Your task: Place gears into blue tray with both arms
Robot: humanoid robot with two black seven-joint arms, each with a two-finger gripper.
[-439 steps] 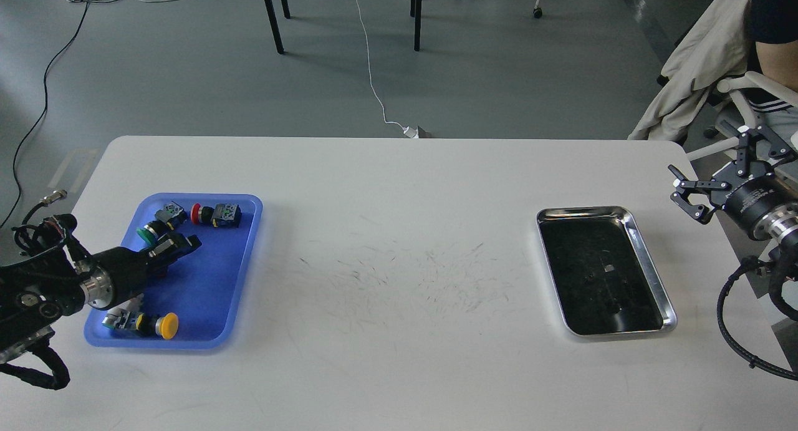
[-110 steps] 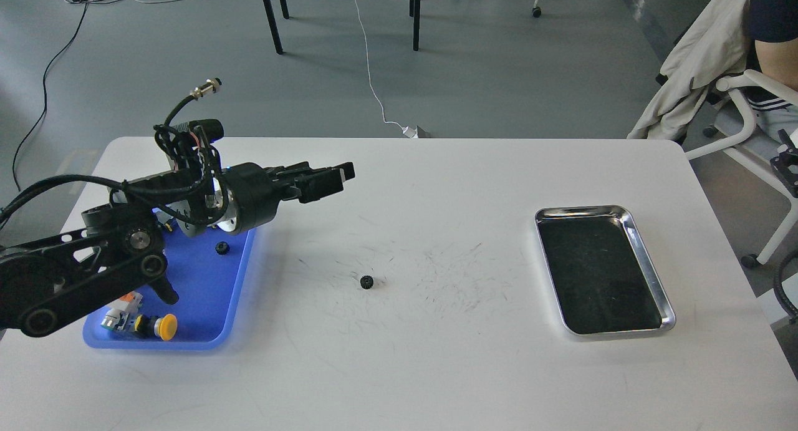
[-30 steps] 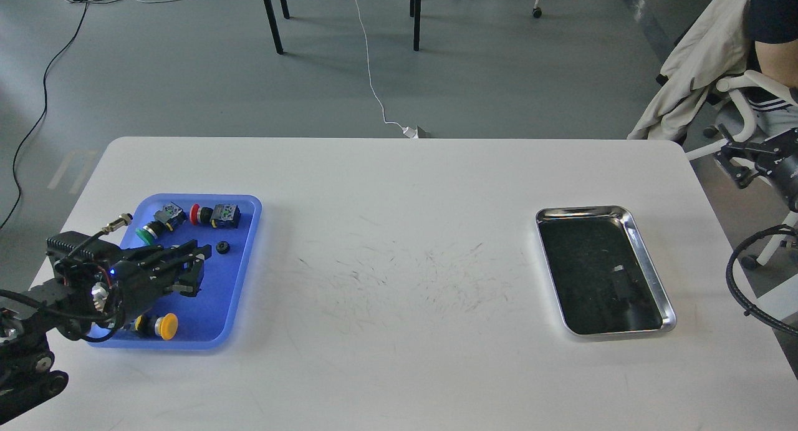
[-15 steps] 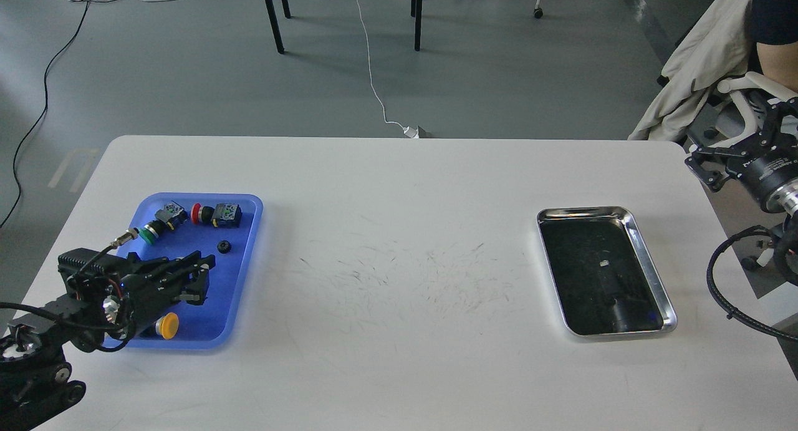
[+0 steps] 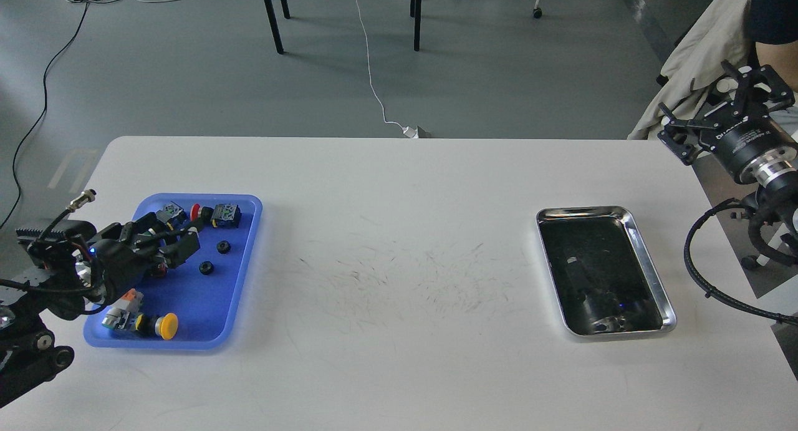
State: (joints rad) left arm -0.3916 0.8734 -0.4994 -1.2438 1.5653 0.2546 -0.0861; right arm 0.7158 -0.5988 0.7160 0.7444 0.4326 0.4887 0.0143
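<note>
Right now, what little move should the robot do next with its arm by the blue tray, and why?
Probably lift the left gripper up and back out of the blue tray. Two gears lie loose on the tray floor, apart from its open fingers, so it holds nothing. I see no gear left on the table, and the right gripper is open, off past the table's right edge.

A shiny steel tray (image 5: 648, 266) sits on the white table (image 5: 399, 188), right of its faint scuff marks (image 5: 405, 275)

The left claw (image 5: 181, 244) hides the green push button; both arms run off the picture's edges.
</note>
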